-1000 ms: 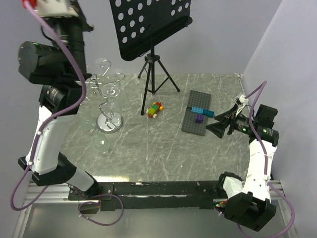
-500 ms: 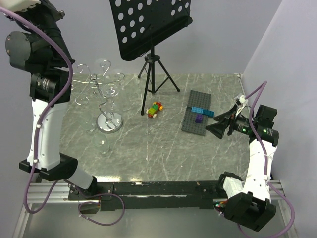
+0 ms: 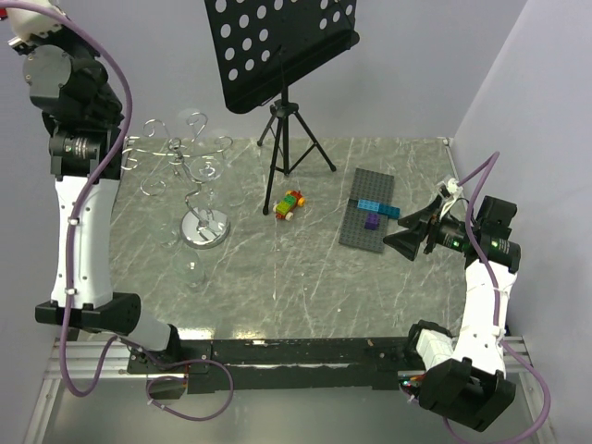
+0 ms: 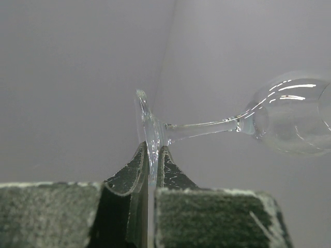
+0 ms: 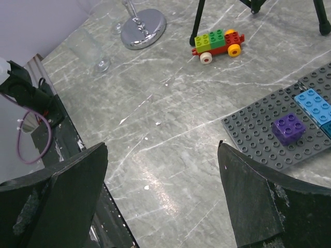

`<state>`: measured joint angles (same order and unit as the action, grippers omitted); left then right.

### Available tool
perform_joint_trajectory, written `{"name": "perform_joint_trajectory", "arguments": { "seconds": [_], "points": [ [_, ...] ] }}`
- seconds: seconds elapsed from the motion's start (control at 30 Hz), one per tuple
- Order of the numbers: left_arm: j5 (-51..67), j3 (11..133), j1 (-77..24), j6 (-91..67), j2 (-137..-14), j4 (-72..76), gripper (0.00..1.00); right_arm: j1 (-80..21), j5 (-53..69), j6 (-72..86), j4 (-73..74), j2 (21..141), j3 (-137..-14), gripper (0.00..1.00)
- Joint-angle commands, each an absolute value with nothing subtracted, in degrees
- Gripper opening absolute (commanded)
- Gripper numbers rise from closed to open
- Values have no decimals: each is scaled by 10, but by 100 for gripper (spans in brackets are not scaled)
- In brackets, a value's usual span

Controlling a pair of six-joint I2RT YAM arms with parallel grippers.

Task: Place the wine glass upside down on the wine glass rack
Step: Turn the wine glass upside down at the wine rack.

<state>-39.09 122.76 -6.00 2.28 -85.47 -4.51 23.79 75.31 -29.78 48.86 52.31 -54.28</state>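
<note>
Pale lilac walls (image 3: 416, 74) fill the upper frame above a grey marbled table (image 3: 277, 277). A black music stand (image 3: 277, 46) rises at top centre. A grey studded plate (image 3: 368, 208) lies centre-right, and the wine glass rack (image 3: 203, 228) stands centre-left. In the left wrist view, the left gripper (image 4: 151, 155) pinches the foot of the wine glass (image 4: 207, 126), which is held sideways with its bowl at the right edge. The right gripper (image 5: 163, 196) gapes wide and holds nothing.

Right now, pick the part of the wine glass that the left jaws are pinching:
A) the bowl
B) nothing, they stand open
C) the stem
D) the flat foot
D: the left wrist view shows the left jaws closed on the edge of the foot of the wine glass, while its stem and bowl stick out free to the right.
</note>
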Motion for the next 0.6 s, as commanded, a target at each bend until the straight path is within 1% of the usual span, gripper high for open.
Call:
{"name": "perform_joint_trajectory", "arguments": {
  "seconds": [0.0,0.3,0.57],
  "points": [
    [-363,1202,-51,22,-818,-24,1,241,779,-319,490,526,-553,93],
    [-366,1111,-44,81,-795,-19,1,241,796,-333,511,529,-558,93],
    [-416,1125,-33,69,-819,-76,1,241,816,-341,525,520,-556,93]
  ]
}}
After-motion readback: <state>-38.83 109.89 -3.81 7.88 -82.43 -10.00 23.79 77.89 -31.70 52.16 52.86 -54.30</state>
